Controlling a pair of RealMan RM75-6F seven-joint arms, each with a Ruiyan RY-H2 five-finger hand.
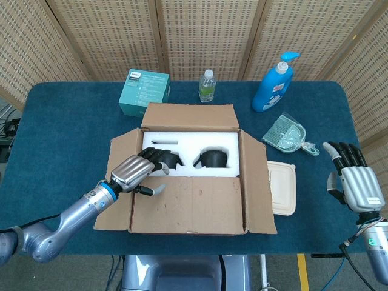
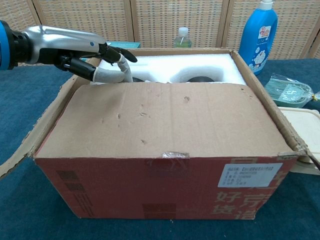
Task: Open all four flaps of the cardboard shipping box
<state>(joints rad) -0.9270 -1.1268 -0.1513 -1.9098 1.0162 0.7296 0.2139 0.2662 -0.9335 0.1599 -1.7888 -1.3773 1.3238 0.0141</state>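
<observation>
The cardboard box (image 1: 188, 176) stands mid-table, with white foam (image 1: 194, 145) and two dark round items showing inside. Its far flap (image 1: 188, 115) is folded back, and the left flap (image 1: 123, 148) and right flap (image 1: 257, 182) lean outward. The near flap (image 2: 170, 117) lies level over the front half of the opening. My left hand (image 1: 138, 170) hovers at the near flap's far left corner with fingers spread toward the foam and holds nothing; in the chest view the left hand (image 2: 95, 60) has its thumb curved down at the flap's edge. My right hand (image 1: 354, 182) is off to the right of the box, fingers apart.
Behind the box stand a teal carton (image 1: 143, 91), a water bottle (image 1: 207, 85) and a blue pump bottle (image 1: 274, 85). A green packet (image 1: 286, 134) and a cream lidded container (image 1: 282, 187) lie right of the box. A lattice screen closes the back.
</observation>
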